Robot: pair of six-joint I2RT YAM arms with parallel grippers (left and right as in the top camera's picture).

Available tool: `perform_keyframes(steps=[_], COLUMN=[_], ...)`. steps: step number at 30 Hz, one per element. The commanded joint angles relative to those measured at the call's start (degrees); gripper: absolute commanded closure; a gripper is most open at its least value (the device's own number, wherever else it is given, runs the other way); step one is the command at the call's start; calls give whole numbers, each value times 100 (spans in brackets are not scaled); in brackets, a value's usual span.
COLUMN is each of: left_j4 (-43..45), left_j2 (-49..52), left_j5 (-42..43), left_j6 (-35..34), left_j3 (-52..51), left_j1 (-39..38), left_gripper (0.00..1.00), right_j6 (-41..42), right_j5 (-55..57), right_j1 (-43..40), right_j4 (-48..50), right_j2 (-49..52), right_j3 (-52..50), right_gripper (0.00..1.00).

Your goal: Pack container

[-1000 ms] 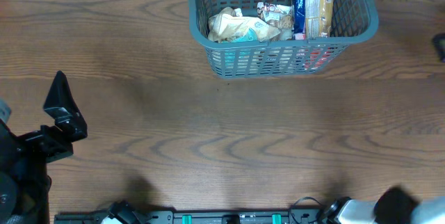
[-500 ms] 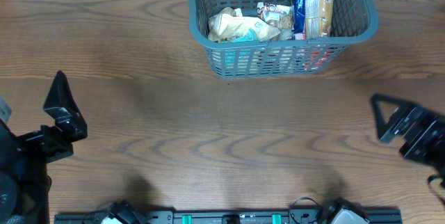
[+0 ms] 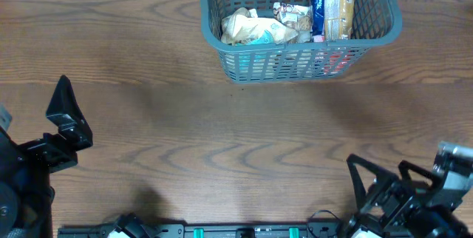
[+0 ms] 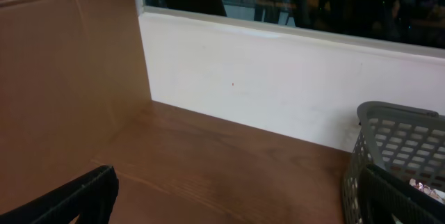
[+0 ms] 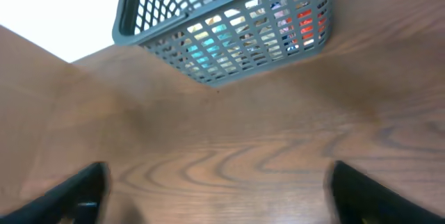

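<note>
The dark grey slotted container [image 3: 229, 49] stands at the far middle of the table, holding several snack packets: a crumpled tan packet [image 3: 247, 28], a blue packet [image 3: 318, 5] and an orange-brown packet [image 3: 340, 5] standing on edge. It also shows in the right wrist view [image 5: 229, 36] and at the right edge of the left wrist view [image 4: 400, 147]. My left gripper [image 3: 63, 116] is open and empty at the left edge of the table. My right gripper [image 3: 380, 175] is open and empty at the near right, far from the container.
A brown cardboard panel [image 4: 62, 78] stands to the left, and a white wall [image 4: 278, 78] runs behind the table. Bare wooden tabletop [image 3: 236, 134] lies between the grippers and the container.
My right arm has swung from the right edge down to the near right of the table. The left arm and the container have not moved.
</note>
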Motion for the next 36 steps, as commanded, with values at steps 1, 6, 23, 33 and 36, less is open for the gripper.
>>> perform_keyframes(steps=[1,6,23,33,36], left_j4=[-13,-13,-13,-13,-13], left_j2=[-2,-2,-2,-2,-2], left_j5=[-114,-114,-114,-114,-114], left_j6=[37,37,37,37,37], left_j3=[20,20,20,20,20], left_j1=[17,17,17,17,17], left_gripper=[1,1,1,1,1], right_j6=[44,46,31,-1043,-1049], right_j5=[308,682,2271,2382,2603], right_j1=[42,42,44,1303,1685], right_j4=[-9,-9,79,1397,1974], right_j2=[-142,-162,-162,-225,-258], right_j3=[-48,-48,-52,-341,-702], right_gripper=[27,1,1,1,1])
